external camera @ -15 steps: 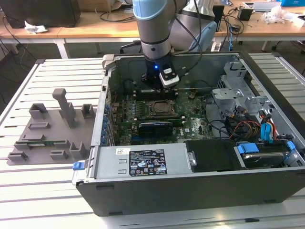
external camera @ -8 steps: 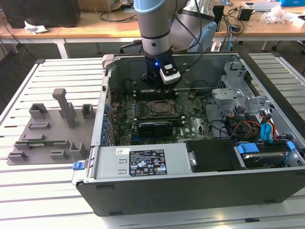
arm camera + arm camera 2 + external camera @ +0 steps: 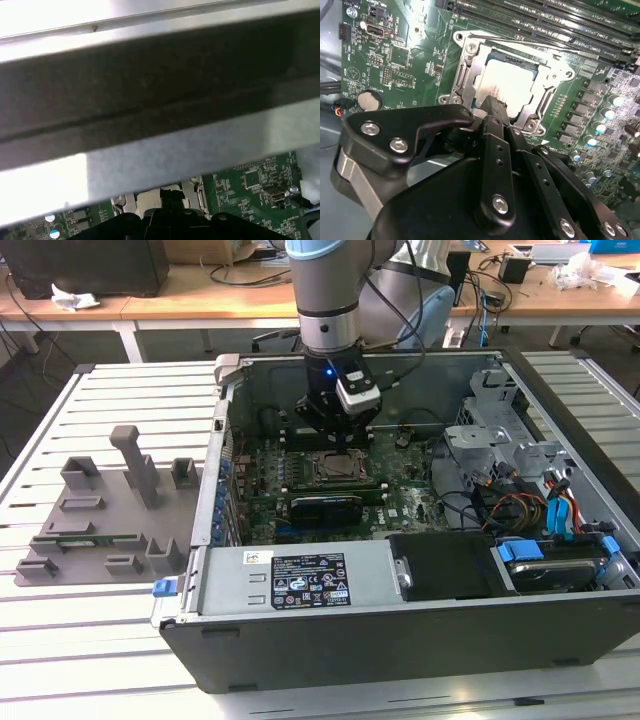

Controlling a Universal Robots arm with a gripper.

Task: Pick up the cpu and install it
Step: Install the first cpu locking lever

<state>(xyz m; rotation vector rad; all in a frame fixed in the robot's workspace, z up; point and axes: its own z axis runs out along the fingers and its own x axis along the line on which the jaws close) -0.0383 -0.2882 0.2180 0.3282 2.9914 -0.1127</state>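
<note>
The arm reaches down into the open computer case on the slatted tabletop, its hand poised just above the motherboard. The cpu lies flat in the socket frame (silvery top showing). The hand's fingers are shut on nothing. Grey fixture blocks sit beside the case.

Little print can be made out, only "DELL" on the motherboard in the exterior view. A white sticker and a black label with white marks sit on the power supply at the front of the computer case, unreadable. In the second wrist view the motherboard carries tiny white lettering, also illegible.
</note>
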